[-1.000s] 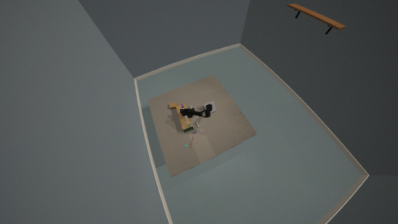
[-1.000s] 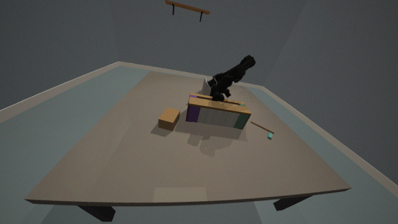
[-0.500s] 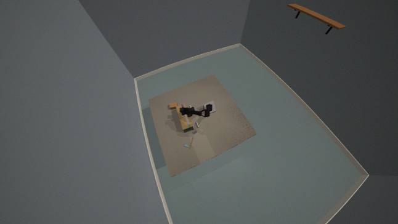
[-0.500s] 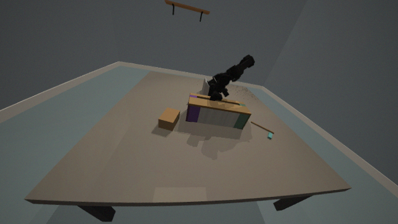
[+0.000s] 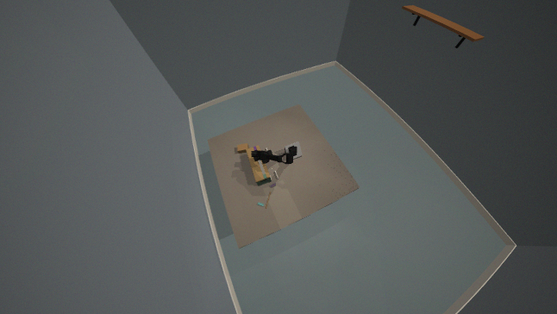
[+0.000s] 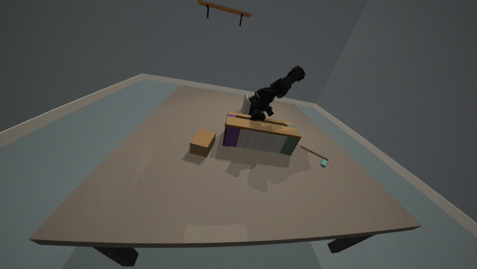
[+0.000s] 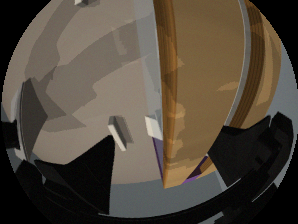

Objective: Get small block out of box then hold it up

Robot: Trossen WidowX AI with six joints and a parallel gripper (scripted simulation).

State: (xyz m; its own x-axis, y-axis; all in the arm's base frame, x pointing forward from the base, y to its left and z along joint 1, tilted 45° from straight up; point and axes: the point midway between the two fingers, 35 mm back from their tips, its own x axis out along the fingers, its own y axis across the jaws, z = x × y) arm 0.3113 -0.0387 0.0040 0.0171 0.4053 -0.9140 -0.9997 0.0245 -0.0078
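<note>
The box (image 6: pixel 261 134) has a wooden top, a purple end (image 6: pixel 231 134) and a teal end. It stands mid-table and also shows in the top view (image 5: pixel 255 166). My gripper (image 6: pixel 257 115) is open and empty, low over the box's back edge near the purple end. In the wrist view the fingers (image 7: pixel 169 163) straddle the edge of the wooden top (image 7: pixel 200 76). A small purple piece (image 5: pixel 272 185) lies on the table by the teal end. I cannot tell whether it is the block. The shelf inside is hidden.
A tan cube (image 6: pixel 202 142) sits left of the purple end. A thin stick (image 6: pixel 311 151) with a cyan head (image 6: pixel 323 162) lies past the teal end. Small white pieces (image 7: pixel 120 129) (image 5: pixel 276 174) lie on the table on the arm's side of the box.
</note>
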